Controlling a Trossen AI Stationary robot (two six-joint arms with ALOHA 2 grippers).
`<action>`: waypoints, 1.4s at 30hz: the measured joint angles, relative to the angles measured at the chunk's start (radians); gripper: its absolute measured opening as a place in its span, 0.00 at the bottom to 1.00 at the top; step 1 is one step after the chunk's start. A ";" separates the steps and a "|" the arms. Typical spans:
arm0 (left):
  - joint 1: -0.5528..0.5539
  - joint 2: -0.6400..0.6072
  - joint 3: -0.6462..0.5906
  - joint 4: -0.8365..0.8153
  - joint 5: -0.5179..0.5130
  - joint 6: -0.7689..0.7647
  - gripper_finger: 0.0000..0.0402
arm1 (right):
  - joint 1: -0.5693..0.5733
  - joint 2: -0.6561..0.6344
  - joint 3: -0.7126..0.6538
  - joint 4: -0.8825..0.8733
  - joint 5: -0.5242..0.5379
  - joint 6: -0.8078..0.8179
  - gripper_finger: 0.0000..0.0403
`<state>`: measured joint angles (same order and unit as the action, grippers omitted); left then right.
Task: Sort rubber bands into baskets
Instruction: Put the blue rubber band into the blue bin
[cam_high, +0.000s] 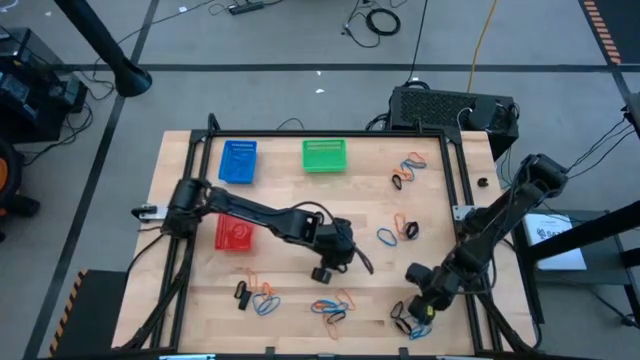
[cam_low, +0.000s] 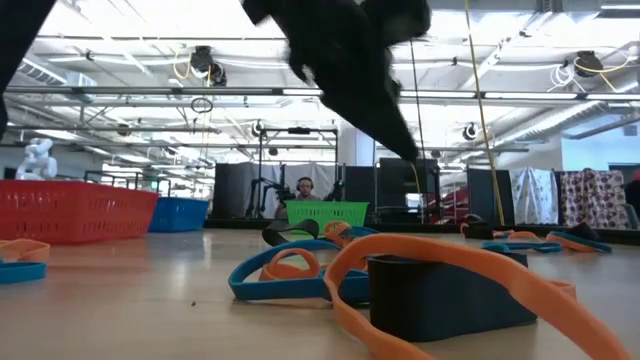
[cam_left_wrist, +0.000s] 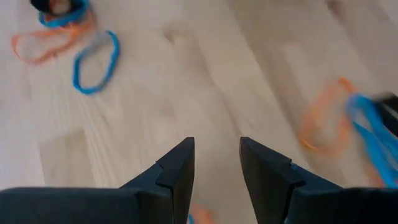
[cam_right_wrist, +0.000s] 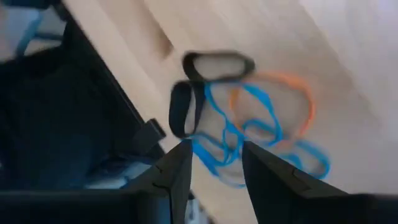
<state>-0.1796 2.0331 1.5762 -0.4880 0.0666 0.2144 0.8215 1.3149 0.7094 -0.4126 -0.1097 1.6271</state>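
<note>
The left hand (cam_high: 322, 274) hangs over the middle of the wooden table (cam_high: 281, 194), its two dark fingers (cam_left_wrist: 177, 171) a little apart with mostly bare wood showing between them; nothing is held. The right hand (cam_high: 418, 312) sits low near the table's front right corner, its fingers (cam_right_wrist: 177, 168) likewise slightly apart and empty, poised just above a tangle of rubber bands (cam_right_wrist: 249, 124): two black loops, several blue ones and an orange one lying across each other.

The blue basket (cam_high: 238, 161) and the green basket (cam_high: 324, 155) stand side by side towards the table's far edge, well apart from both hands; the red basket (cam_high: 233, 235) sits nearer the left side, partly covered by the left arm (cam_high: 255, 212), which crosses above it.

Other bands lie in loose clusters; one group (cam_high: 257, 297) by the front left, one (cam_high: 334, 308) just in front of the left hand, a small set (cam_high: 398, 231) right of centre, and another (cam_high: 408, 171) near the far right.

A black frame rail (cam_high: 463, 215) runs along the table's right side beside the right arm; a black box (cam_high: 452, 108) with cables sits behind the far edge; in the low view an orange band (cam_low: 460, 270) in front of a wide black band fills the foreground and hides much behind it.
</note>
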 joint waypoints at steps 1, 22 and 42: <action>-0.006 -0.017 -0.005 -0.026 0.000 -0.014 0.34 | 0.012 0.009 0.000 -0.001 0.000 0.055 0.33; -0.122 -0.286 -0.290 0.063 -0.215 -0.139 0.34 | 0.130 0.264 0.000 0.148 -0.145 0.377 0.33; -0.122 -0.287 -0.294 0.075 -0.229 -0.122 0.34 | 0.115 0.247 -0.001 0.158 -0.207 0.122 0.00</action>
<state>-0.3016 1.7462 1.2819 -0.4130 -0.1619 0.0924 0.9363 1.5619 0.7086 -0.2542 -0.3169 1.7489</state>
